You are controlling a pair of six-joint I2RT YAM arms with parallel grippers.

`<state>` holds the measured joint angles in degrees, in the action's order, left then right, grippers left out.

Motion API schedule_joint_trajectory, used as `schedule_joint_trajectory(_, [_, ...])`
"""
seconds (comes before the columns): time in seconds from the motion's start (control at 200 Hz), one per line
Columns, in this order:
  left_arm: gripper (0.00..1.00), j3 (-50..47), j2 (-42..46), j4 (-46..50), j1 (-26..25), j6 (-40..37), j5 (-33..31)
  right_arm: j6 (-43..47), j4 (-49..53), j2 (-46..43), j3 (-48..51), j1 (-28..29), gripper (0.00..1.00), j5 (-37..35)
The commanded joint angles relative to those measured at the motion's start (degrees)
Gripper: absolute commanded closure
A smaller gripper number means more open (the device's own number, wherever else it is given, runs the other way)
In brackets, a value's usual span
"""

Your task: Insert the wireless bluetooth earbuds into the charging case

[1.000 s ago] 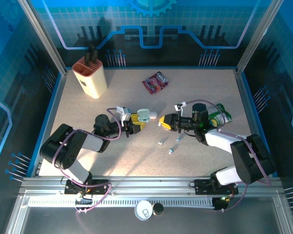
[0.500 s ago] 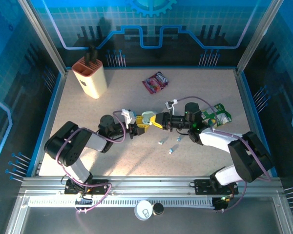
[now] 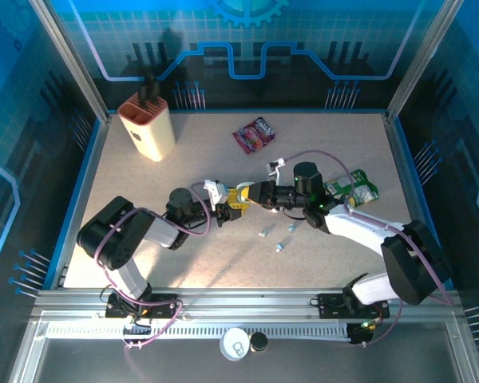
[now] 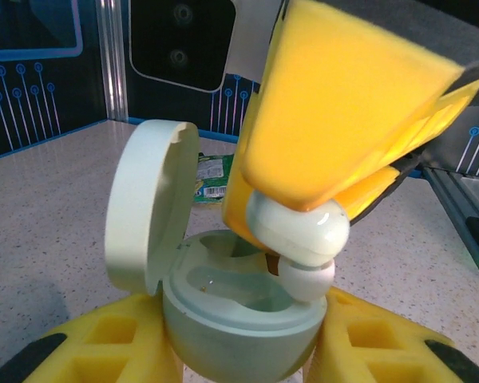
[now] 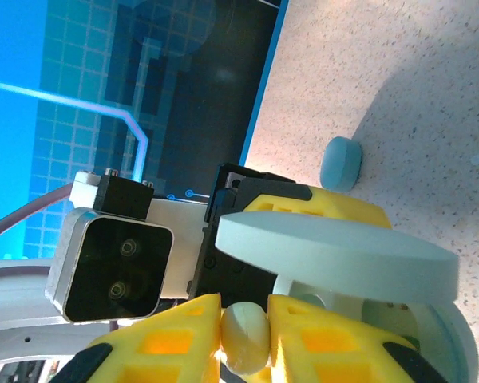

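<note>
**Earbud held over open case, mid-table**

The charging case (image 4: 239,323) is gripped low on its body by the L gripper (image 3: 233,201), whose yellow fingers are closed on both sides. The lid (image 4: 150,209) is seen hinged open and upright. A white earbud (image 4: 299,238) is pinched between the closed fingers of the R gripper (image 3: 255,194) and held w/ its tip at the rim of one well in the case. Contact can't be told.

Three loose earbuds (image 3: 263,233) are seen on the table (image 3: 168,255), just in front of the grippers and apart from each other.

The surface is a speckled beige top, edged by a blue rim. A tan knife block (image 3: 146,126) is stood at the far L corner. A red snack bag (image 3: 254,134) is laid far centre, and a green packet (image 3: 351,190) beside the R arm. The cell is enclosed by blue walls (image 3: 32,120) printed w/ circuit lines and grid, and framed by aluminium posts (image 3: 68,60).
</note>
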<state>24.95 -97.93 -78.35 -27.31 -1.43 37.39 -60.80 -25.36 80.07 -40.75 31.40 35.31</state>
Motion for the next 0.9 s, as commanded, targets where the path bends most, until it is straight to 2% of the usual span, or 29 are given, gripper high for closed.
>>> schedule_joint_trajectory(0.0, [0.65,1.68,-1.08,-1.9,-1.07,-1.44,0.12,4.3,5.14,-1.94,-1.6,1.09,0.79,-3.56])
schedule_joint_trajectory(0.56, [0.65,2.05,-1.52,-1.9,-1.48,-1.29,-0.3,7.98,8.0,-4.29,-1.44,3.41,0.75,-11.46])
schedule_joint_trajectory(0.685, [0.65,2.13,-1.44,-1.9,-1.59,-1.2,-0.25,8.76,9.31,-3.96,-2.27,3.67,0.74,-11.21])
schedule_joint_trajectory(0.73, [0.65,2.14,-1.39,-1.85,-1.52,-1.16,-0.23,9.26,9.54,-3.72,-2.68,3.84,0.75,-11.29])
schedule_joint_trajectory(0.825, [0.65,2.24,-1.21,-1.91,-1.67,-1.21,-0.11,9.62,11.97,-3.6,-3.1,4.02,0.86,-12.09])
schedule_joint_trajectory(0.895, [0.65,2.26,-1.18,-1.9,-1.64,-1.18,-0.03,9.72,12.24,-3.76,-3.25,4.1,0.88,-12.61])
